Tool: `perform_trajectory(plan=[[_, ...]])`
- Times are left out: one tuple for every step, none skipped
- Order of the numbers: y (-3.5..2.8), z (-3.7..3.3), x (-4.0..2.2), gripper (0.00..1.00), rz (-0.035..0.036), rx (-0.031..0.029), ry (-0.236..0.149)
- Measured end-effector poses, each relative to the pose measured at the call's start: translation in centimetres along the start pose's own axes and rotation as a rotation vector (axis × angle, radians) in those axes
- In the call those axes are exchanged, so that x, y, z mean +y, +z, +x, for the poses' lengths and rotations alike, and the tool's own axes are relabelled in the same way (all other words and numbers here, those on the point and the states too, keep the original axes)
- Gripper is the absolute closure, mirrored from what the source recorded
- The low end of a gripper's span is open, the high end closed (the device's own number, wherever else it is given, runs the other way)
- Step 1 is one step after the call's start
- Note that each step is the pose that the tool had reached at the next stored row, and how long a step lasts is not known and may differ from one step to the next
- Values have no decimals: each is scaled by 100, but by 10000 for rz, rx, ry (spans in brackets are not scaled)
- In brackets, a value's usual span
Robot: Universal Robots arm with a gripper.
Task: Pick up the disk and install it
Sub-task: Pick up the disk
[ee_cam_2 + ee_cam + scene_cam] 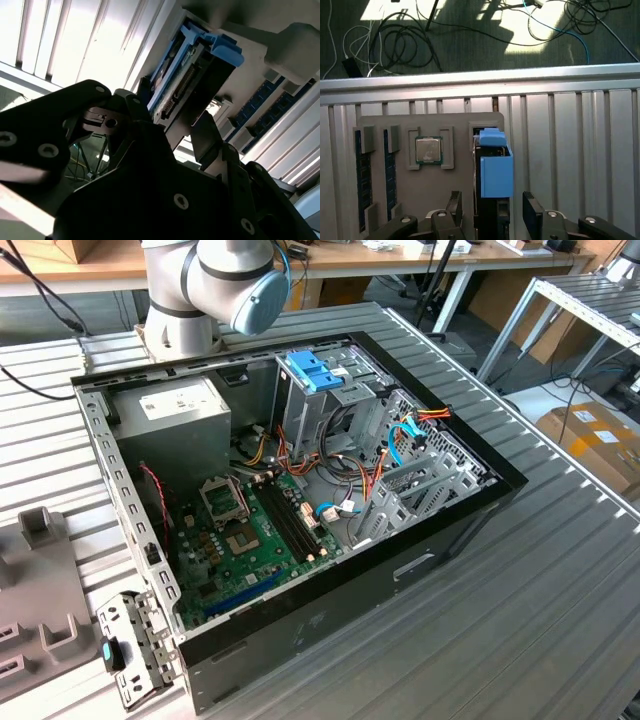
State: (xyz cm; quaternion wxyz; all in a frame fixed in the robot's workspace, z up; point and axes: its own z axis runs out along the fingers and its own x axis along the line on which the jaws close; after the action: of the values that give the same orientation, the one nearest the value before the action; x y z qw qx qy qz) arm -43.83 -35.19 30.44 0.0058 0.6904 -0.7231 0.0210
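In the first wrist view the hand (492, 197) is released. Its two dark fingers (456, 202) are spread to either side of the disk (496, 170) without touching it. The disk stands on edge in a slot of a grey holder tray (450, 122), its blue carrier frame facing the camera. Beside it in the same tray lie a processor chip (429, 150) and two memory sticks (362, 175). The tray rests on the ribbed metal tabletop (570, 150); beyond its edge, cables (395, 37) sprawl over the floor (470, 50). In the exterior view an open computer case (330, 630) lies on the tabletop.
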Motion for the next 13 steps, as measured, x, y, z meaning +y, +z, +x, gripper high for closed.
perform_trajectory(plan=[[2,-2,0,40,7,-5,-191],[3,-3,0,40,9,-4,-207],[3,-3,0,40,9,-3,-210],[3,-3,0,40,9,-3,-210],[3,-3,0,40,9,-3,-210],[3,-3,0,40,10,-3,-210],[3,-3,0,40,10,-2,-211],[3,-3,0,40,9,-2,-210],[3,-3,0,40,9,-2,-210],[3,-3,0,40,9,-2,-210],[3,-3,0,40,10,-2,-210],[3,-3,0,40,10,-2,-210],[3,-3,0,40,10,-2,-210]])
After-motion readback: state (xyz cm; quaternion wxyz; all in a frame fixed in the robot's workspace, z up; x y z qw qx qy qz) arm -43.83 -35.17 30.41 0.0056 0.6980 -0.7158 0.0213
